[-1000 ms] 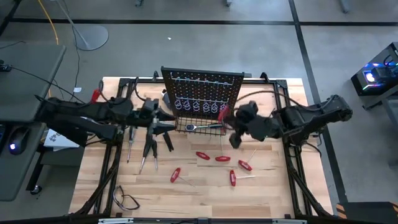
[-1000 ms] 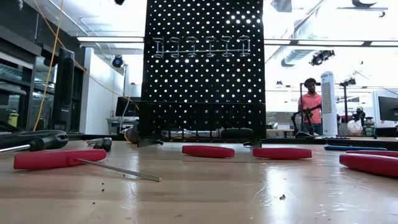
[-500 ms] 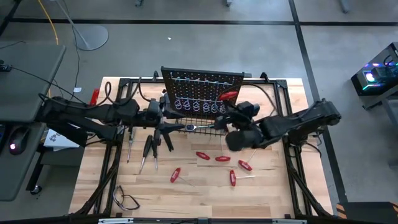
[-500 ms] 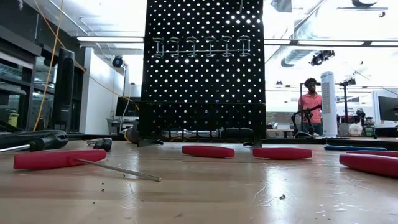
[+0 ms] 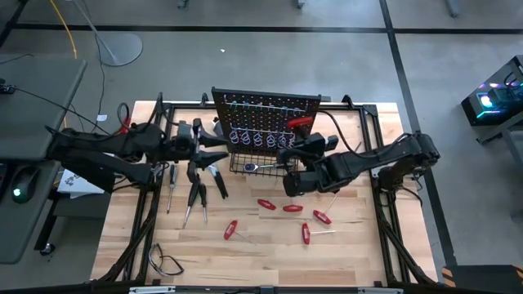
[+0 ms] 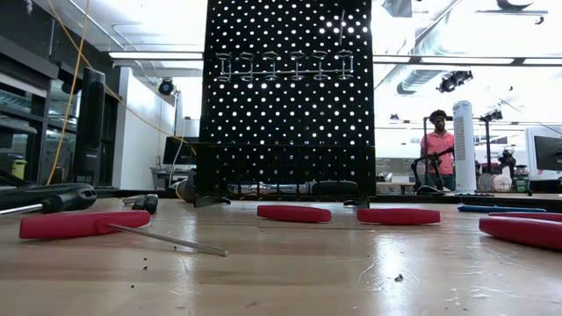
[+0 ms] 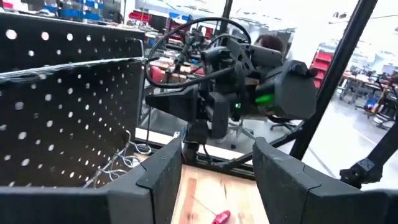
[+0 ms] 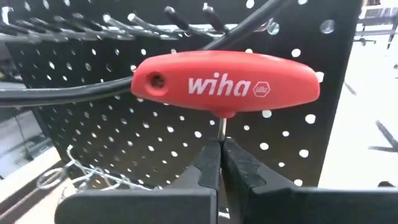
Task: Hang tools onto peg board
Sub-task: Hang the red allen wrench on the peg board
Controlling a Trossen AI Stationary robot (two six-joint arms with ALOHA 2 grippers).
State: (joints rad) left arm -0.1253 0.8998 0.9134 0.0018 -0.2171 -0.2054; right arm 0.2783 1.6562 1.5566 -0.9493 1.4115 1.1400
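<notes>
Right tool point(image 5: 299, 140), clamped on the thin steel shank of a red T-handle driver point(image 8: 225, 84), held up against the front of the peg board point(image 5: 265, 110), at about 3 o'clock of the board's face as seen from above. Handle level, just beside the row of wire hooks point(image 8: 155, 17); not yet resting on 1. To hang well: keep handle horizontal, approach slowly, settle the crossbar or its end hole over a free hook before releasing; mind the black cable point(image 8: 74, 93) crossing behind the handle. Left tool point(image 7: 214, 180), fingers apart and empty, waiting at 9 o'clock of the board. 5 more red T-handles point(image 5: 291, 208) lying on the surface point(image 5: 351, 245) at 6 o'clock; ratchet point(image 5: 257, 167) in the wire basket point(image 5: 237, 169).
</notes>
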